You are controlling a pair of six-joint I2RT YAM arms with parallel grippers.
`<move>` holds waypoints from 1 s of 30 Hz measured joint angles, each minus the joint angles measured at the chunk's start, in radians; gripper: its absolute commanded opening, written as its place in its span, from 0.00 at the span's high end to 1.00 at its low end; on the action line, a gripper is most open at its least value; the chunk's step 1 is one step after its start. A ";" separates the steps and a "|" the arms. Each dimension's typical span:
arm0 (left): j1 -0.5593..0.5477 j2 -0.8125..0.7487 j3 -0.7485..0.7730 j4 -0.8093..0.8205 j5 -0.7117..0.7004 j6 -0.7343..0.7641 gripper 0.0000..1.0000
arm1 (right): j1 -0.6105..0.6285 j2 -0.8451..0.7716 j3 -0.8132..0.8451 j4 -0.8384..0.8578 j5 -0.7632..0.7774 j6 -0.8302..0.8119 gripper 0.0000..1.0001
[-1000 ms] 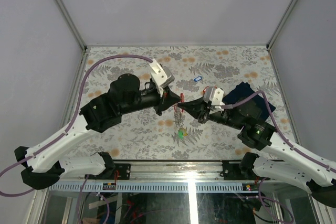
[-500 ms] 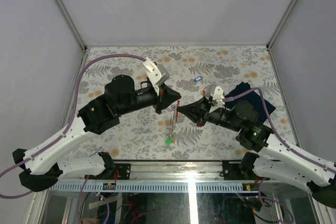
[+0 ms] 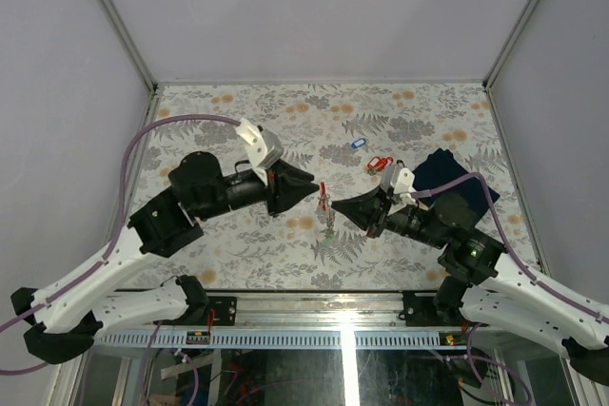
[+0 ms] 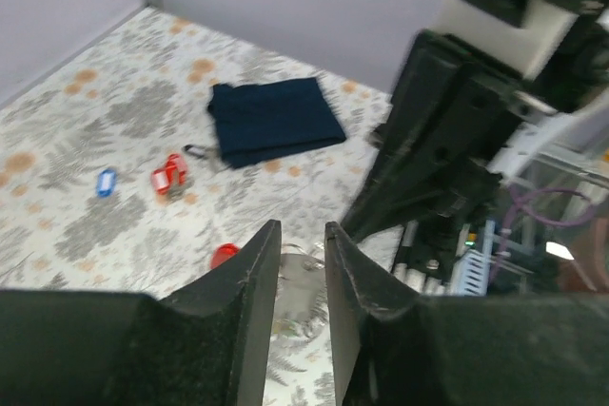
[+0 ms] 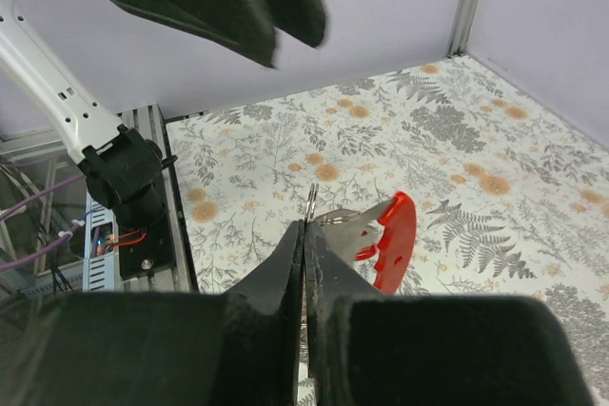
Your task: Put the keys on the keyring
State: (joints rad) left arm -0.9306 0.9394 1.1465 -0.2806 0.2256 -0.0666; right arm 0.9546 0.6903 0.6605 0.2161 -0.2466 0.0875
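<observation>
1. The left claw [image 3: 312, 189] points to the right over the middle of the table [image 3: 219, 116]; its two fingers [image 4: 249, 282] stand apart with only a narrow gap between them.
2. In the left wrist view a blurred silvery piece shows through this gap, lower down; I cannot tell if it touches the fingers.
3. The right claw [image 3: 336, 206] points to the left, so the two tips face each other; its fingers are pressed together and clamped on the bunch of keys [image 3: 326, 211].
4. The bunch of keys is between the two claw tips, just beside the tip of the left claw, over the middle of the table; it is held in the air and not lying on the table.
5. In the right wrist view a red tag [image 5: 392, 235] of the bunch sticks out on the right side of the closed tip; a silvery metal part [image 5: 338, 219] sits at the pinch beside the tag; a thin wire stands up just above the tip.
6. A blue-tagged key [image 3: 358, 143] lies on the table, farther away than the claws and a little to the right.
7. A small group of red-tagged keys [image 3: 379, 164] lies near the blue-tagged key, on its right and nearer side; the two do not touch.
8. A dark navy cloth [image 3: 440, 170], folded, lies flat on the right part of the table, just to the right of the red-tagged keys; the right arm covers its near part in the top view.
</observation>
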 measured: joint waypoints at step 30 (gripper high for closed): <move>0.002 -0.006 -0.059 0.152 0.411 0.076 0.63 | 0.001 -0.067 0.122 -0.075 -0.164 -0.084 1.00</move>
State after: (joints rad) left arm -0.9283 0.9329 1.0878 -0.1287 0.6369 0.0090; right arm 0.9558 0.6235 0.7830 0.1410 -0.4103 0.0040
